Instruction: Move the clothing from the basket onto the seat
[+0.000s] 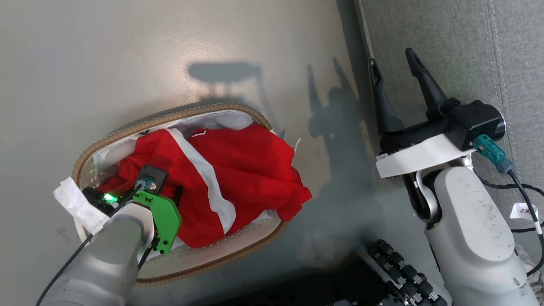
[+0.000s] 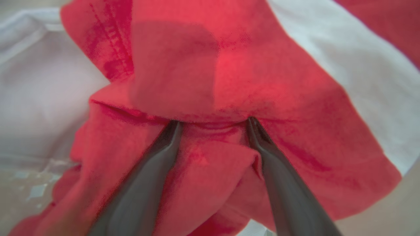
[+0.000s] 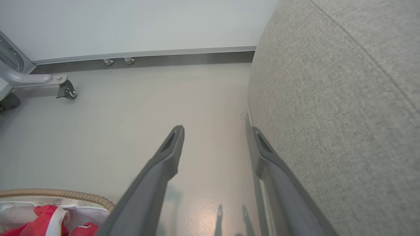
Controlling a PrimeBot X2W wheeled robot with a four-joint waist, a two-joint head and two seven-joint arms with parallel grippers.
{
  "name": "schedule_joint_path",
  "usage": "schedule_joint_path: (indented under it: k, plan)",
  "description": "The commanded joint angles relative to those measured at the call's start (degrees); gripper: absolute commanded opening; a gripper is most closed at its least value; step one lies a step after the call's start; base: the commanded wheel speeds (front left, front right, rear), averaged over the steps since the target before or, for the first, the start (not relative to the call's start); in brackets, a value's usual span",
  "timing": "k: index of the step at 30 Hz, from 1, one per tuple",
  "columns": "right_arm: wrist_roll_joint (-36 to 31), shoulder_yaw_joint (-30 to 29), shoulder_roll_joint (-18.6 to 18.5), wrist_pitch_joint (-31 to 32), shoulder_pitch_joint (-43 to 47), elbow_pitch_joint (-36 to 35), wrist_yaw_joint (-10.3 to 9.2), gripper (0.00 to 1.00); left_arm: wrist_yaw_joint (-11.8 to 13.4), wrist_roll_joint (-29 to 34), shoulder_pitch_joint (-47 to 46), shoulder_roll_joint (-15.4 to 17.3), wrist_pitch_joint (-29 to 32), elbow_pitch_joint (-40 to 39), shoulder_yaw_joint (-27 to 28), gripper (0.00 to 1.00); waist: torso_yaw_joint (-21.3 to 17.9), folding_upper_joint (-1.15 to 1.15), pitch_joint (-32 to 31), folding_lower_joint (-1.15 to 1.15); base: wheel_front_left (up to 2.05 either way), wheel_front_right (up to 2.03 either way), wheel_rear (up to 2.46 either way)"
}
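Left end effector (image 2: pixel 214 122), spread wide, tips touching the clothing (image 2: pixel 197 65).

clothing (image 1: pixel 246 170) in basket (image 1: pixel 212 108) | basket on floor (image 1: pixel 127 51) | seat (image 1: pixel 446 51) to right

I see the soft bright-red clothing with a broad white stripe (image 1: pixel 250 165) lying crumpled in a heap inside the oval white plastic basket with a tan woven rim and white cloth lining (image 1: pixel 212 106), which stands on the pale floor (image 1: pixel 127 51). One red fold spills over the rim on the side facing the large grey woven-fabric sofa seat (image 1: pixel 446 42). The seat has stitched seams and a rounded padded edge, and it stands near the basket without touching it.
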Motion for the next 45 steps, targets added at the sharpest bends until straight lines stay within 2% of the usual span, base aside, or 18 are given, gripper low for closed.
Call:
schedule_joint_path:
  k: [1, 7, 8, 9, 10, 20, 26, 32, 37, 43, 45]
  plan:
    - [-0.2, -0.1, -0.2, -0.3, -0.6, -0.3, -0.04, 1.00, 0.0, 0.2, -1.2, 0.4, 0.4, 0.5, -0.6, 1.00, -0.3, 0.00, 0.9, 0.00, 0.00, 0.00, 0.00]
    - [0.1, 0.3, -0.1, -0.3, -0.4, -0.6, -0.04, 1.00, 0.0, -1.1, -1.6, 0.9, 0.1, 1.5, -1.2, 1.00, -1.0, 0.00, 1.5, 0.00, 0.00, 0.00, 0.00]
    - [0.1, 0.2, -0.2, -0.3, -0.3, -0.6, -0.04, 1.00, 0.0, -1.3, -1.6, 0.8, -0.1, 1.5, -1.3, 0.87, -1.0, 0.00, 1.5, 0.00, 0.00, 0.00, 0.00]
    - [0.1, 0.1, -0.2, -0.3, -0.2, -0.5, -0.04, 1.00, 0.0, -1.4, -1.5, 0.8, -0.4, 1.6, -1.4, 0.23, -1.1, 0.00, 1.4, 0.00, 0.00, 0.00, 0.00]
    - [0.1, 0.0, -0.1, -0.3, -0.2, -0.4, -0.04, 1.00, 0.0, -1.6, -1.5, 0.6, -0.6, 1.7, -1.5, 0.00, -1.1, 0.00, 1.2, 0.00, 0.00, 0.00, 0.00]
    - [1.6, 1.0, -0.1, -0.3, -0.5, 1.4, -0.04, 1.00, 0.0, -3.8, 1.4, -0.2, -2.3, 1.8, -2.0, 0.00, -1.2, 0.00, -4.2, 0.00, 0.00, 0.00, 0.00]
    - [3.0, 1.9, -0.2, -0.3, 0.9, 3.5, -0.04, 1.00, 0.0, -6.0, 5.1, -0.1, -4.2, -0.3, -1.6, 0.00, -0.8, 0.00, -11.2, 0.00, 0.00, 0.00, 0.00]
    - [2.8, 1.3, -0.2, -0.3, 3.0, 5.9, -0.04, 1.00, 0.0, -6.3, 8.0, 0.2, -4.6, -5.5, -0.8, 0.00, 1.4, 0.00, -18.5, 0.00, 0.00, 0.00, 0.00]
    - [3.0, 1.5, -0.2, -0.2, 5.2, 7.6, -0.04, 1.00, 0.0, -4.7, 11.3, 1.0, -4.6, -11.4, 4.4, 0.00, 3.1, 0.00, -24.4, 0.00, 0.00, 0.00, 0.00]
    - [3.4, 1.7, -0.2, -0.2, 8.4, 9.5, -0.04, 1.00, 0.2, -0.7, 15.9, 0.3, -4.6, -17.8, 12.2, 0.00, 5.1, 0.00, -30.9, 0.00, 0.00, 0.00, 0.00]
    - [3.5, 1.8, -0.2, -0.2, 10.2, 10.3, -0.04, 1.00, 0.2, 1.9, 18.4, 0.2, -4.6, -21.9, 17.1, 0.00, 5.7, 0.00, -33.8, 0.00, 0.00, 0.00, 0.00]
